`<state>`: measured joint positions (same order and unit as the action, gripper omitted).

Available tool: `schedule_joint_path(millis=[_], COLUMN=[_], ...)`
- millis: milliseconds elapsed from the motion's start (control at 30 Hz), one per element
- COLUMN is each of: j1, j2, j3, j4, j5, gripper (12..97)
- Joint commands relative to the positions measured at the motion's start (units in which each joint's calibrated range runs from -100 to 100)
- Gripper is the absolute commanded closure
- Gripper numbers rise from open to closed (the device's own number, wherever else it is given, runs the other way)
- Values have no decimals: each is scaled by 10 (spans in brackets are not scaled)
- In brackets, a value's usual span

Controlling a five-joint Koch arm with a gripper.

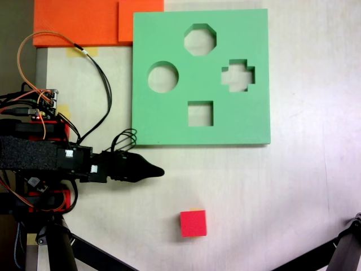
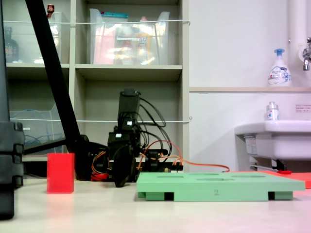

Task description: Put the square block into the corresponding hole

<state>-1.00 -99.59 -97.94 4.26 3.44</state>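
Note:
The square block (image 1: 193, 223) is a small red cube standing alone on the pale table, below the green board; in a fixed view from the side the square block (image 2: 60, 173) stands at the left. The green foam board (image 1: 163, 34) lies flat, and its square hole (image 1: 200, 113) is the lowest cutout, empty. My gripper (image 1: 159, 171) points right, just below the board's lower left corner and up-left of the cube, touching neither. Its jaws taper to a single tip with nothing between them. From the side my gripper (image 2: 121, 170) shows as a dark mass low over the table.
The board also has round (image 1: 163, 77), octagonal (image 1: 200, 39) and cross-shaped (image 1: 237, 75) cutouts. Orange foam slabs (image 1: 79, 22) lie at the top left. Tripod legs (image 1: 338, 254) reach in at the bottom corners. Shelves and a sink (image 2: 272, 138) stand behind the table.

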Motion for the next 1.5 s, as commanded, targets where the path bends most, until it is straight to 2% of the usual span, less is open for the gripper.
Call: schedule_joint_path(millis=[0,1000,1067,1133,1200,1300,1467], j1=[0,-2,-8,-11,-33,-46,-43], j2=[-4,-4,-4,-4,-4,-4,-4], j3=[-21,-21,-21,-21,-21,36,305], j4=[-24,-22,3,39,35,-107,-534], j5=[-1,1,69,196,233,282,351], gripper=[595,593,593,608,630,660,661])
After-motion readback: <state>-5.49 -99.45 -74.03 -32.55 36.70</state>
